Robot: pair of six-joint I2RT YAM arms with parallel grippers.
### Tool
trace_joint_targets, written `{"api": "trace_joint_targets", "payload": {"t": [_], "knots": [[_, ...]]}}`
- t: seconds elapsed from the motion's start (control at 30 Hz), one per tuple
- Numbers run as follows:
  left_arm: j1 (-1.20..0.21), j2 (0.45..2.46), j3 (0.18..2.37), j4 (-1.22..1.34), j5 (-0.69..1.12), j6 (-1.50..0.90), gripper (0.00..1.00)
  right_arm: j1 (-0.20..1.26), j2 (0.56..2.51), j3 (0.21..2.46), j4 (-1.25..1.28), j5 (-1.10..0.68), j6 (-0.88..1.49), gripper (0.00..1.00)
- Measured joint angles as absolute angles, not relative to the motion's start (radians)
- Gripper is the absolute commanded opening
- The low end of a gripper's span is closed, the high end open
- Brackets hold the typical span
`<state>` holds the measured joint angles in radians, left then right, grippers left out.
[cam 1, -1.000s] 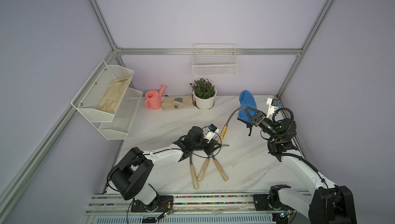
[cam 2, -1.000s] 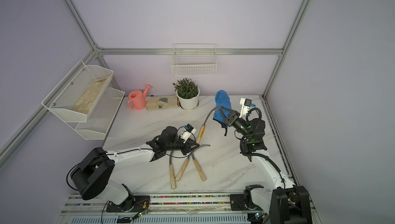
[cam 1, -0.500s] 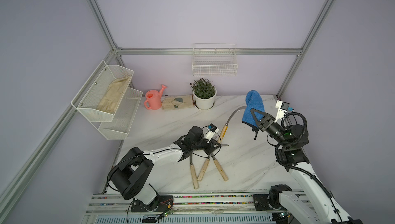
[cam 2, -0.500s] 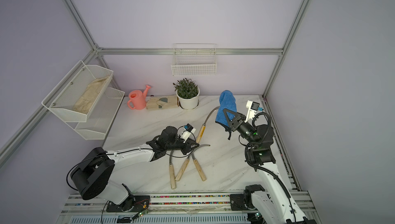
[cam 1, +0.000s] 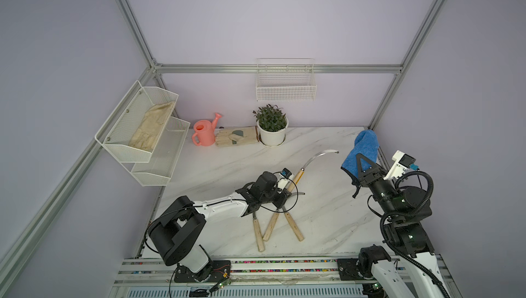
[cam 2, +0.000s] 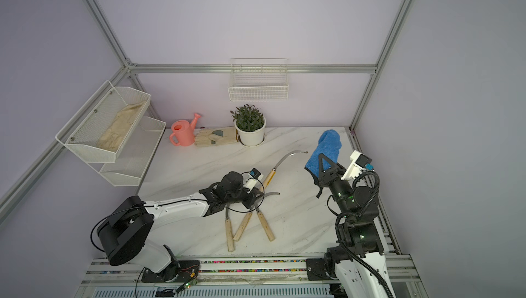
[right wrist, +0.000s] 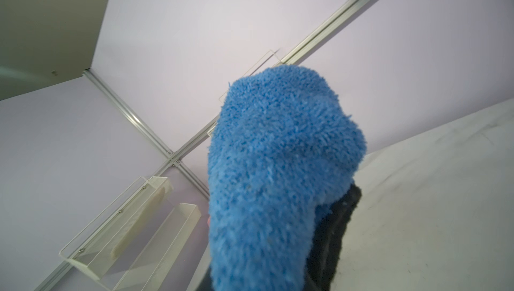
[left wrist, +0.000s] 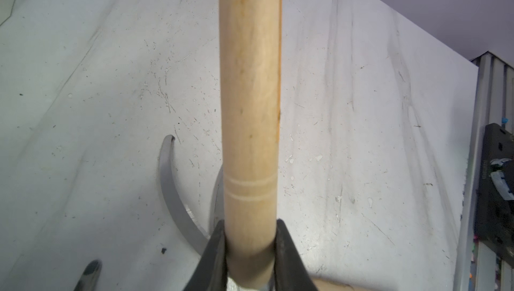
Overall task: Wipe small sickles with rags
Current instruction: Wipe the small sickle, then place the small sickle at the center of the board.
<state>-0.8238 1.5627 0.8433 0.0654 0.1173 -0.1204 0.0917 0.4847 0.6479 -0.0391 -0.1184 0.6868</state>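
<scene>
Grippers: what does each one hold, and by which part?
Left gripper: a sickle, by the free end of its wooden handle. Right gripper: the blue rag, by its lower end near the black trim.

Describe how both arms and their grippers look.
The left arm and right arm have white links and bulky black joints. The left gripper and right gripper have black wedge-shaped fingers beside white camera mounts with blue plugs. A ribbed black hose runs along the right arm.
</scene>
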Motion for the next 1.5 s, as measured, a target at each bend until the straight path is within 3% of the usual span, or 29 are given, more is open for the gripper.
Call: {"api": "trace_joint_targets", "payload": {"t": [0.3, 0.5, 0.87, 1.13, 1.4, 1.5], "knots": [[-0.902, 1.748, 1.061, -0.093, -0.075, -0.056, 0.00, 0.092, 0.426, 0.434, -0.178, 0.285, 0.702, 0.00], [-0.928, 1.911, 1.301, -0.248, -0.148, -0.029, 0.00, 0.092, 0.430, 0.369, -0.199, 0.395, 0.725, 0.00], [-0.952, 2.197, 1.702, -0.500, -0.223, 0.001, 0.00, 0.092, 0.431, 0.334, -0.164, 0.400, 0.731, 0.00], [-0.957, 2.317, 1.871, -0.601, -0.212, 0.043, 0.00, 0.092, 0.568, 0.296, -0.010, 0.340, 0.706, 0.00], [-0.958, 2.362, 1.922, -0.619, -0.186, 0.089, 0.01, 0.092, 1.009, 0.371, 0.211, 0.195, 0.653, 0.00], [-0.958, 2.365, 1.927, -0.624, -0.173, 0.100, 0.11, 0.092, 1.169, 0.433, 0.262, 0.161, 0.642, 0.00]]}}
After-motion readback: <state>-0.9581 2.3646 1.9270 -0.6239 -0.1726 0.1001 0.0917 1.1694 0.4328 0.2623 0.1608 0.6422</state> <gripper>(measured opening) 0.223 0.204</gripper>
